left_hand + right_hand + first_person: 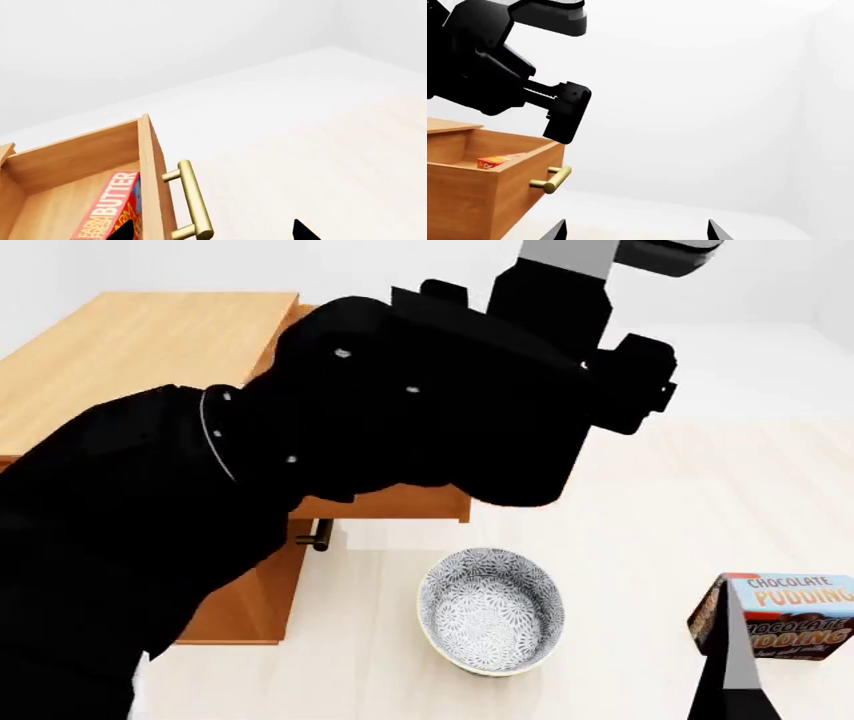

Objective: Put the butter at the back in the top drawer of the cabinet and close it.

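The top drawer (151, 165) of the cabinet (147, 340) is pulled open. The butter (112, 205), a red-orange box with yellow lettering, lies inside on the drawer floor. It also shows in the right wrist view (497, 161). My left gripper (213, 234) is open and empty, hovering above the drawer's front wall and its brass handle (193, 200); one fingertip is over the butter. In the right wrist view the left gripper (566, 117) hangs just above the drawer front (517, 187). My right gripper (636, 231) is open and empty, away from the cabinet.
My left arm (400, 410) hides most of the drawer in the head view. A patterned bowl (490, 612) sits on the floor in front of the cabinet. A Chocolate Pudding box (785, 625) stands to the right, behind a right fingertip (731, 680).
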{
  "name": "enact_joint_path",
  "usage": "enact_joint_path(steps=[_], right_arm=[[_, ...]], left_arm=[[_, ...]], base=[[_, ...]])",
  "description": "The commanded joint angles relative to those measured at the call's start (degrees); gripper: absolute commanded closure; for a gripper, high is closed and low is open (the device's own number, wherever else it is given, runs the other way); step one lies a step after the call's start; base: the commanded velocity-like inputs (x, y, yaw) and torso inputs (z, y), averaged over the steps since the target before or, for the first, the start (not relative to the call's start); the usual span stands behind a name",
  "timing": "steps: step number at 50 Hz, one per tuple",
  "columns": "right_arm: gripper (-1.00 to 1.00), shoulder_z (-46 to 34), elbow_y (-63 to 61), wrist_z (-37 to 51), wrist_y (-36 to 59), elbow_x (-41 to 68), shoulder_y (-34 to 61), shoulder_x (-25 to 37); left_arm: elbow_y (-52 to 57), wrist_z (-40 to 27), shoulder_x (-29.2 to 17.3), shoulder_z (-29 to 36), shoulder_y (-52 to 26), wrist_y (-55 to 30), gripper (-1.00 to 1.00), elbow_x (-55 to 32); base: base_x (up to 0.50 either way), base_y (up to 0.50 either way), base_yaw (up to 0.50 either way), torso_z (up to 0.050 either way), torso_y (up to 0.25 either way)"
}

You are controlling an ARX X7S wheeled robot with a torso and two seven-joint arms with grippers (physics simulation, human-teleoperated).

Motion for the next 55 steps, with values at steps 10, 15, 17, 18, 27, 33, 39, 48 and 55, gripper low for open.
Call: enact_joint_path(steps=[10, 15, 17, 18, 27, 33, 39, 48, 55], right_arm=[[-1.00, -3.0, 6.6, 2.6, -7.0, -5.5, -3.1, 0.0], [-1.00, -3.2, 1.1, 4.2, -1.5, -6.8, -3.4, 0.0], [-1.00, -3.6, 0.0, 5.1, -0.5, -8.1, -3.9, 0.0], [-1.00, -3.8, 0.0, 5.3, -0.6, -8.4, -4.1, 0.0], [-1.00, -4.1, 0.0, 5.5, -0.8, -8.4, -4.4, 0.0], [-1.00, -4.2, 0.0, 5.6, -0.8, -8.5, -4.6, 0.0], [-1.00, -4.3, 0.0, 5.8, -0.8, -8.8, -4.7, 0.0], [-1.00, -4.3, 0.0, 6.0, -0.8, -8.9, -4.8, 0.0], [-1.00, -4.4, 0.0, 6.1, -0.8, -9.1, -4.9, 0.0]], left_arm=[[3.0, -3.1, 0.1, 28.6, -8.9, 22.5, -1.00, -11.1], [4.4, -5.6, 0.1, 28.5, -7.4, 20.3, -1.00, -8.2], [4.8, -6.1, 0.1, 28.4, -6.8, 19.9, -1.00, -7.5], [5.0, -6.2, 0.1, 28.4, -6.5, 19.7, -1.00, -7.2], [7.6, -6.1, 0.1, 28.3, -4.8, 19.1, -1.00, -5.0], [9.7, -4.3, 0.1, 28.2, -4.3, 19.6, -1.00, -1.3], [11.1, -4.1, 0.1, 28.1, -3.7, 19.3, -1.00, 0.6], [12.0, -4.0, 0.1, 28.0, -3.3, 18.3, -1.00, 2.4], [11.7, -1.9, 0.1, 28.0, -2.3, 17.4, -1.00, 3.3]], base=[[0.00, 0.00, 0.00, 0.000, 0.000], [0.00, 0.00, 0.00, 0.000, 0.000], [0.00, 0.00, 0.00, 0.000, 0.000], [0.00, 0.00, 0.00, 0.000, 0.000], [0.00, 0.00, 0.00, 0.000, 0.000], [0.00, 0.00, 0.00, 0.000, 0.000], [0.00, 0.00, 0.00, 0.000, 0.000], [0.00, 0.00, 0.00, 0.000, 0.000], [0.00, 0.00, 0.00, 0.000, 0.000]])
